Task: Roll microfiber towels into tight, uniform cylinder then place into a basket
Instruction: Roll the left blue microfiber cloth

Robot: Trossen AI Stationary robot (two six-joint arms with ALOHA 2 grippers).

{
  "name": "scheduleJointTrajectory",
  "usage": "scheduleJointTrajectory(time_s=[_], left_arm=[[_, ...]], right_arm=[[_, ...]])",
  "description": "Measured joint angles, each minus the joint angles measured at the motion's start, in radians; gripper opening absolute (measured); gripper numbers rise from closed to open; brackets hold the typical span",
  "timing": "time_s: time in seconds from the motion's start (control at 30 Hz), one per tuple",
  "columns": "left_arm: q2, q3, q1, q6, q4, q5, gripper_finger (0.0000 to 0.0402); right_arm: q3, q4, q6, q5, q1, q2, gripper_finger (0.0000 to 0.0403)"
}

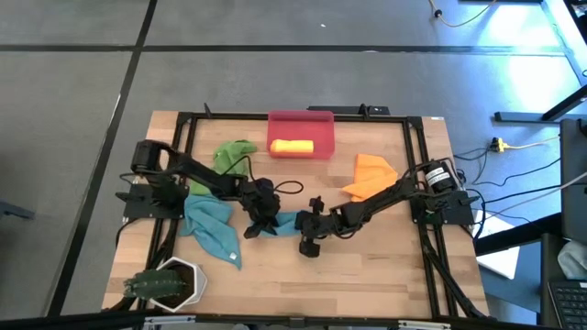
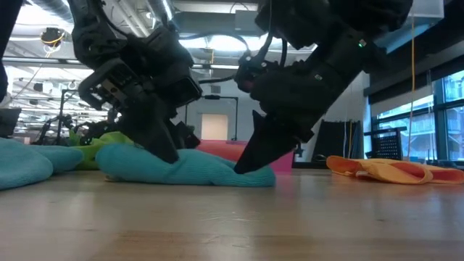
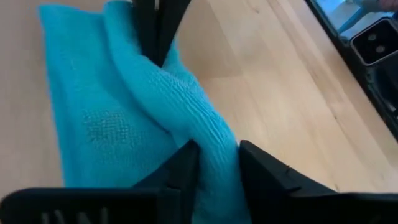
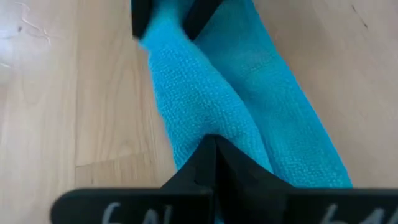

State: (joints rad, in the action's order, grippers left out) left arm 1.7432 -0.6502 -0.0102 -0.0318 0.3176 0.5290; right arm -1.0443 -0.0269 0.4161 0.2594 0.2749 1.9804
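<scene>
At the near left corner of the wooden tabletop (image 1: 367,266) stood a white hexagonal pot (image 1: 174,280) holding a green plant. Just beyond it a loose teal-blue towel (image 1: 211,229) lay spread on the left side. Toward the middle of the tabletop a second teal-blue towel, rolled into a long bundle (image 2: 188,168), lay between the two arms. The left tool (image 3: 217,168) stood over the left end of that bundle with its fingers a little apart, straddling a raised fold of the cloth without pinching it tightly. The right tool (image 4: 211,155) pressed down at the bundle's right end with its fingers drawn fully together; whether any cloth was caught between them could not be told. Farther back on the left lay a crumpled green towel (image 1: 234,154), partly under the left arm. On the right, beside the right arm, lay an orange towel (image 1: 371,174) in a loose heap. At the far edge, near the middle, sat the red-pink basket (image 1: 301,121), and inside it lay a rolled yellow towel (image 1: 292,146).
</scene>
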Motion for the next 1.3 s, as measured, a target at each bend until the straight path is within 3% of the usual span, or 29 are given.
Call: scheduleJointTrajectory(time_s=[0.3, 0.47, 0.67, 0.77, 1.07, 1.3], left_arm=[[-0.231, 0.000, 0.006, 0.101, -0.251, -0.223, 0.0136], [-0.284, 0.000, 0.112, 0.166, -0.262, -0.341, 0.0146], [-0.242, 0.000, 0.277, 0.268, -0.229, -0.632, 0.0147], [-0.216, 0.000, 0.321, 0.293, -0.186, -0.727, 0.0148], [-0.100, -0.075, 0.352, 0.331, -0.180, -0.788, 0.0148], [0.017, -0.216, 0.337, 0.323, -0.379, -0.842, 0.0164]], right_arm=[[0.001, 0.019, 0.076, -0.032, -0.010, 0.000, 0.0005], [0.002, 0.020, 0.156, -0.062, -0.029, 0.000, 0.0005], [0.003, 0.019, 0.208, -0.091, -0.046, 0.001, 0.0005], [0.004, 0.018, 0.228, -0.109, -0.052, 0.001, 0.0005], [0.004, 0.013, 0.288, -0.183, -0.092, 0.002, 0.0005], [0.005, 0.011, 0.291, -0.218, -0.116, 0.002, 0.0005]])
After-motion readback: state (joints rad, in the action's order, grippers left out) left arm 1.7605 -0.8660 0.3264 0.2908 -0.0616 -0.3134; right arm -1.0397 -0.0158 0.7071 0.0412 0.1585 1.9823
